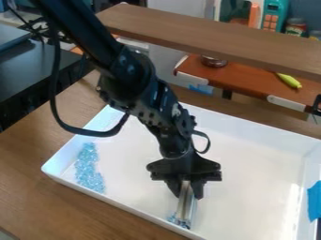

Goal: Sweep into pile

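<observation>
"What is your hand [186, 190] doing?"

"It is clenched on a slim tool [186, 202], fingertips on either side of its upper end. I have it pointing down, tilted a little, its lower end by the near wall of the tray [254, 183]."

"What's the tool like?"

"Long and narrow, pale and glossy, with straight edges running down its length. I can't tell what it is made of."

"And the tray?"

"White, smooth and shallow, with straight, low walls and a broad flat floor. It sits on my desk [31, 161], which is brown with a wood grain. A piece of blue tape [314, 201] is stuck on the right wall."

"Where are the bits to sweep?"

"Inside the tray, in two places. The larger patch of light-blue bits [89, 168] lies near the left wall, a loose, uneven strip, small and shiny, almost like crushed glass. The smaller cluster [178, 221] is around the lower end of my tool, near the near wall, well apart from the larger patch."

"Anything behind the tray?"

"A thick wooden board [213, 35] runs across the far side. Below it is a reddish-brown surface [248, 79] with a yellow-green, elongated thing [289, 80] lying toward its right."
</observation>
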{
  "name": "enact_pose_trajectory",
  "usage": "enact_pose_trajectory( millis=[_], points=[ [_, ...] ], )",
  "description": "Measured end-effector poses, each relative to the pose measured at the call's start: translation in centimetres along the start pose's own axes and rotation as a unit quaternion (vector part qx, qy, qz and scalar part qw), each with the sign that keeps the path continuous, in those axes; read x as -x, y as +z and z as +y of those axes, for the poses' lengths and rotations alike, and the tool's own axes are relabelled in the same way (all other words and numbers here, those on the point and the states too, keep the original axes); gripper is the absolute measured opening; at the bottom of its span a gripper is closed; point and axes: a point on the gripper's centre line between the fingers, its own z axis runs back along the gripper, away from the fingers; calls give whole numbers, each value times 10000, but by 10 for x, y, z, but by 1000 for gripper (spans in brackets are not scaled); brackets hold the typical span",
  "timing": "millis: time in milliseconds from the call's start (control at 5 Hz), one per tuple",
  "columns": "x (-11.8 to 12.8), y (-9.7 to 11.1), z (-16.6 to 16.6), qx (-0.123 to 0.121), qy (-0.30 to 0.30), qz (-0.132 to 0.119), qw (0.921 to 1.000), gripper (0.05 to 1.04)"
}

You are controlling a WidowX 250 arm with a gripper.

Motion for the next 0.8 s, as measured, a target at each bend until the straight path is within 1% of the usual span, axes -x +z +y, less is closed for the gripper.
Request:
enact_pose_trajectory(
  millis=[400,600,800],
  points=[
    [7,0,-20,140,74,81,9998,383],
    [3,4,-44,210,125,26,9997,383],
    [-2,7,-68,213,56,-85,9997,383]
  ],
)
